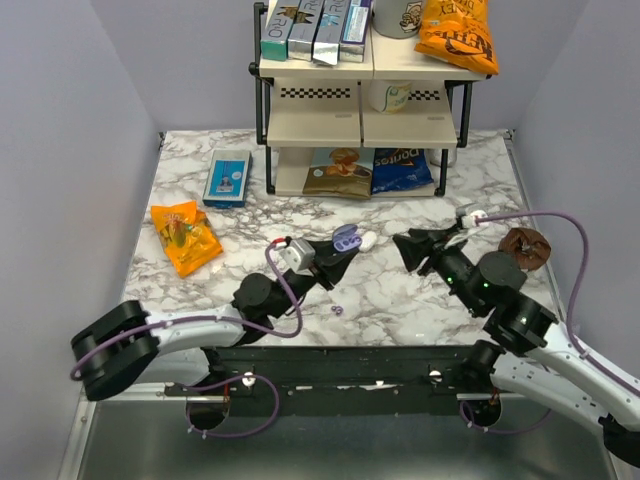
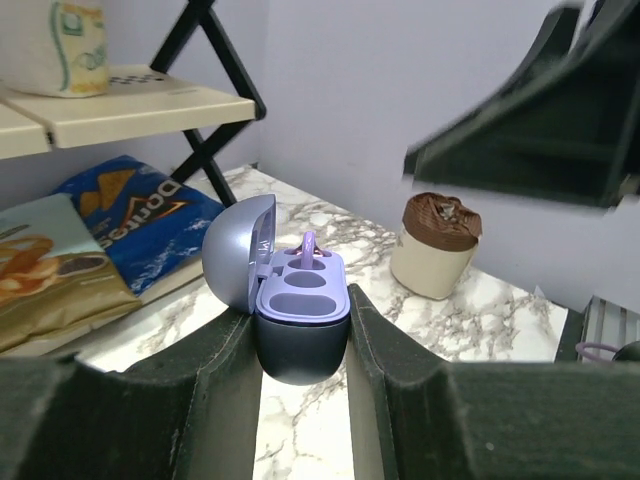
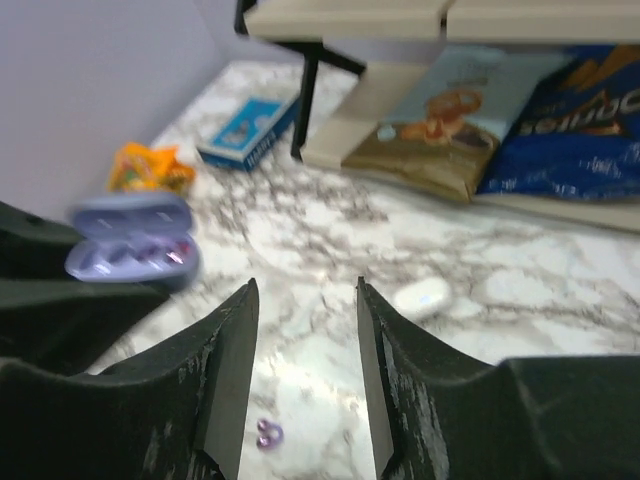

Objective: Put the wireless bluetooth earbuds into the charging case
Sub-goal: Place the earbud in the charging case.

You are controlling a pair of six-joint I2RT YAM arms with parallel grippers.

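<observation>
Glossy lavender-blue round plastic charging case [image 2: 300,330] is clamped in the left hand [image 1: 337,255]; the right hand [image 3: 303,285] gapes empty. 1 tiny lavender-purple earbud [image 3: 267,435] lies by the table's [image 1: 400,300] near edge: likely light, slippery; pinch its body.

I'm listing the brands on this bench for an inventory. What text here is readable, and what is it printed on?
"Doritos": blue chip bag on the rack's lowest shelf.
Upright boxes on the top shelf: lettering too small to read.
Orange bag on the top shelf: print blurred, unreadable.
Blue box and orange packet on the table: unreadable.
</observation>
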